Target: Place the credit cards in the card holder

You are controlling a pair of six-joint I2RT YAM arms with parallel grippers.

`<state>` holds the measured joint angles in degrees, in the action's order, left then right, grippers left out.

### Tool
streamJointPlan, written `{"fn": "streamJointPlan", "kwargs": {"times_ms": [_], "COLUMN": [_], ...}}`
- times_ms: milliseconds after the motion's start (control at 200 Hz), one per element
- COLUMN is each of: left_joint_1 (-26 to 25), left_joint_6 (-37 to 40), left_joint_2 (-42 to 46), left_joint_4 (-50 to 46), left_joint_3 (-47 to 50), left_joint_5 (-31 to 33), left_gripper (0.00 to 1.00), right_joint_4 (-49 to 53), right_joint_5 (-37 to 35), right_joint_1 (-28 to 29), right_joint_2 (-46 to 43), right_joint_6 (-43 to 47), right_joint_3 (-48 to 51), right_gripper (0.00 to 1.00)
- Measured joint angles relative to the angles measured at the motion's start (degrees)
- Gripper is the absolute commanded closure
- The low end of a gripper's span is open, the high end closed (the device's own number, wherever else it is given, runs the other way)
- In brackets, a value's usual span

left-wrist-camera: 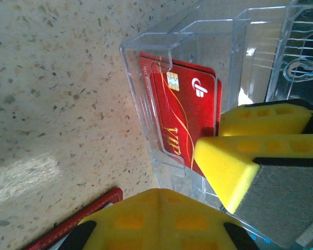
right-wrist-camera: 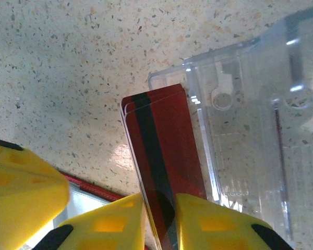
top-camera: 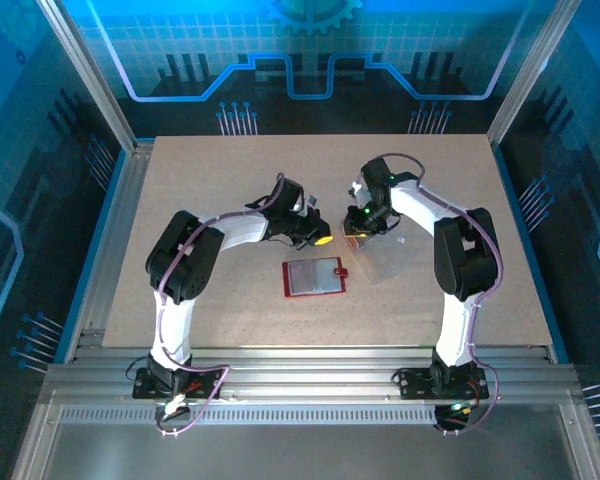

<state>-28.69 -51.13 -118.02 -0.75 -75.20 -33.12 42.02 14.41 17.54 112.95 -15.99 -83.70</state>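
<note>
Step in hand, judged: right tool point(right-wrist-camera: 160, 204) is about to pinch the two thin red credit cards point(right-wrist-camera: 159, 130) by one edge, apparently to draw them from the clear rigid plastic case point(right-wrist-camera: 245, 130). Pulling straight along the slot, with the cards stacked, is looking best. The left tool point(left-wrist-camera: 156, 205), pressed together and apparently empty, is sitting just beside the case. The open red folding card holder point(top-camera: 315, 278) is lying on the worktop point(top-camera: 200, 170), near-left of the case. Gold "VIP" is reading clearly; "NO" only partly.

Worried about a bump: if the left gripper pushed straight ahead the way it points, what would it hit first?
The left gripper would likely meet the clear plastic box first, its wall in front of the red credit cards; depth is hard to judge.
</note>
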Motion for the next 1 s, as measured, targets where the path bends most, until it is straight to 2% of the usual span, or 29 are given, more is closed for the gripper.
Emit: {"fn": "streamJointPlan", "kwargs": {"times_ms": [395, 1001], "left_joint_1": [-1.49, -1.49], "left_joint_6": [-1.97, -7.34], "left_joint_2": [-8.59, -13.03], "left_joint_4": [1.46, 8.04], "left_joint_3": [-7.96, -9.03], "left_joint_5": [-1.86, -3.26], "left_gripper": [0.94, 0.93], "right_joint_4": [0.66, 0.81], "right_joint_5": [3.67, 6.27], "right_joint_1": [-0.85, -1.84], "right_joint_2": [0.02, 1.25], "right_joint_6": [0.02, 0.02], "right_joint_3": [-0.20, -0.68], "right_gripper": [0.74, 0.75]}}
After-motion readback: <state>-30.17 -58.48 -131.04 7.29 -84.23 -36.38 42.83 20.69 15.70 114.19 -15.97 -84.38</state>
